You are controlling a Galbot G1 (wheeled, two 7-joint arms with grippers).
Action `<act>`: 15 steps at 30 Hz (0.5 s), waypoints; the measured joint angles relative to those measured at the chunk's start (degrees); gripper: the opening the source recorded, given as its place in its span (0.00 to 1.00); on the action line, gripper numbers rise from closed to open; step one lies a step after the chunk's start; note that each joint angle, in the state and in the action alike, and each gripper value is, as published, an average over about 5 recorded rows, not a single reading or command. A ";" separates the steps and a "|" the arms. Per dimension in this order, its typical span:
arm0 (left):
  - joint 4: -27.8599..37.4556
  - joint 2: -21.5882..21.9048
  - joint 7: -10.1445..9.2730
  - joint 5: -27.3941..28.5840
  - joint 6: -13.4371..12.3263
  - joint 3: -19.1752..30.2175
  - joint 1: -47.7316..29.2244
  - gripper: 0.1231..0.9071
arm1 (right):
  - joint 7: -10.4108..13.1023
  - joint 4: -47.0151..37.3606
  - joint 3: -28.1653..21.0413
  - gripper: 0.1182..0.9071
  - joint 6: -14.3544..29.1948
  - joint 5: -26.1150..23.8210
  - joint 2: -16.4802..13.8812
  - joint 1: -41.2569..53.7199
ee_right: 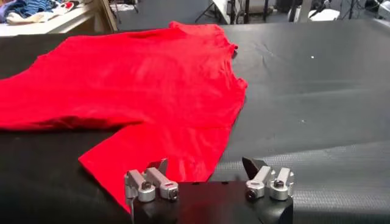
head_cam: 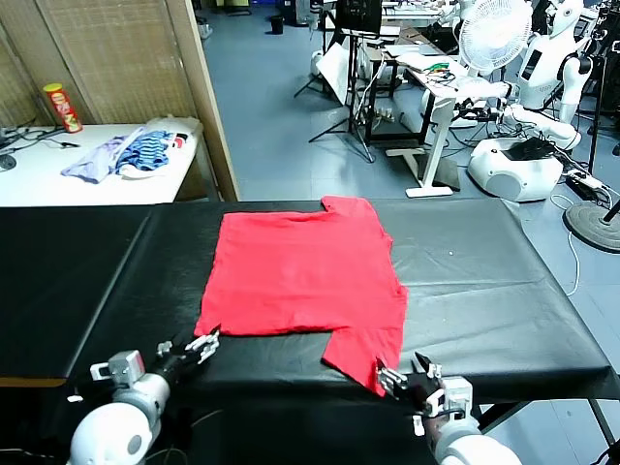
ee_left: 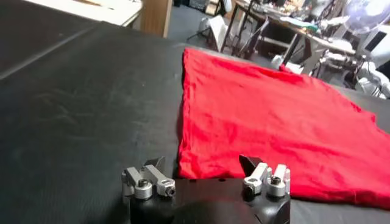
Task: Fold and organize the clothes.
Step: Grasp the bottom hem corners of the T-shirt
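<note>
On black table (head_cam: pixel 504 291), we should close our open left gripper (head_cam: pixel 203 344) and open right gripper (head_cam: pixel 389 378) squarely over the red T-shirt's (head_cam: pixel 300 276) six-o'clock edge.

Red T-shirt (head_cam: pixel 300 276) spread flat, apparently plain side up, one sleeve toward the near edge.

Black padded work table (head_cam: pixel 484 281) spans the foreground. Far left: white side table (head_cam: pixel 58 179) carrying a red and yellow cylindrical can (head_cam: pixel 63 107), a lilac cloth (head_cam: pixel 97 158) and a blue-striped garment (head_cam: pixel 150 152), touching. Far right: white pedestal fan (head_cam: pixel 494 34), white humanoid robot (head_cam: pixel 552 58).
</note>
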 joint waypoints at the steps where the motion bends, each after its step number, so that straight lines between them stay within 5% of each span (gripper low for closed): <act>1: 0.04 -0.04 0.02 0.13 0.03 0.00 0.01 0.86 | -0.01 -0.11 -0.03 0.84 0.00 -0.07 0.03 0.02; 7: 0.71 -0.39 0.10 0.83 -0.08 0.17 0.13 0.80 | -0.29 -1.51 -0.30 0.58 0.47 -1.03 0.49 0.31; 15: 2.28 -0.87 0.61 1.29 -1.72 0.67 -0.13 0.30 | -0.31 -2.16 -0.47 0.08 1.20 -1.68 1.16 -0.25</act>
